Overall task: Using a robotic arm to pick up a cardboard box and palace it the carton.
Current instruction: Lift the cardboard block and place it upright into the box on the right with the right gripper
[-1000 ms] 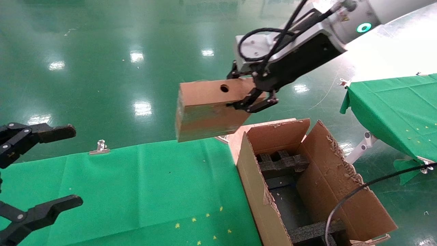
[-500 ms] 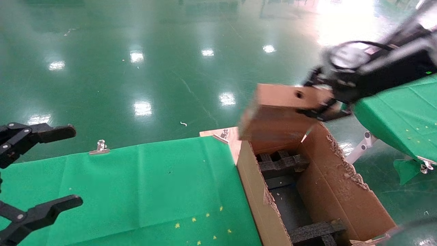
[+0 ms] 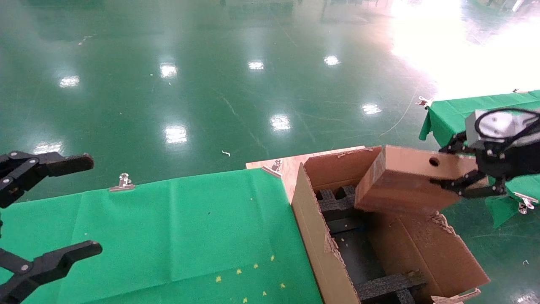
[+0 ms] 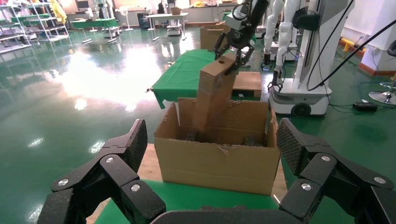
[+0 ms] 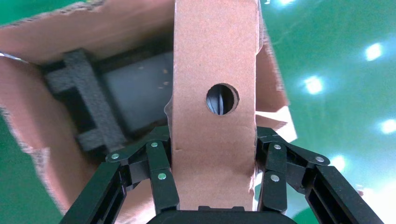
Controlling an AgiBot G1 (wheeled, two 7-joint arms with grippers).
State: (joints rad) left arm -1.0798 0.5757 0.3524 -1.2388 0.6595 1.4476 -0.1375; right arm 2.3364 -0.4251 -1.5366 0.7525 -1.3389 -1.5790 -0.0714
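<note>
- Cardboard box (image 3: 400, 185), small and brown with a round hole in its narrow top face, hangs tilted over the far right corner of the carton (image 3: 320, 249), at about 3 o'clock in the head view; its lower end dips below the carton's rim line.
- Right gripper (image 3: 468, 185) grips the box at the holed end, one black finger on each broad side; the wrist view shows both linked fingers (image 5: 159, 172) pressed flat against the cardboard.
- The robotic arm (image 3: 502, 139) enters from the right edge at 3 o'clock, with its silver camera block and a black cable loop above the gripper.
- The carton stands open at 5 o'clock, flaps ragged, with black foam inserts (image 3: 337, 200) across its inside.
- From the left wrist view the box (image 4: 212, 93) stands nearly upright above the carton (image 4: 217, 156), lower end inside the opening.
- Left gripper (image 3: 55, 207) hovers at 8 o'clock over the green cloth (image 3: 168, 236), fingers spread wide, holding nothing.
- A metal clip (image 3: 122, 182) pins the cloth's far edge; a second green-covered table (image 3: 485, 107) lies behind the right arm at 2 o'clock.
</note>
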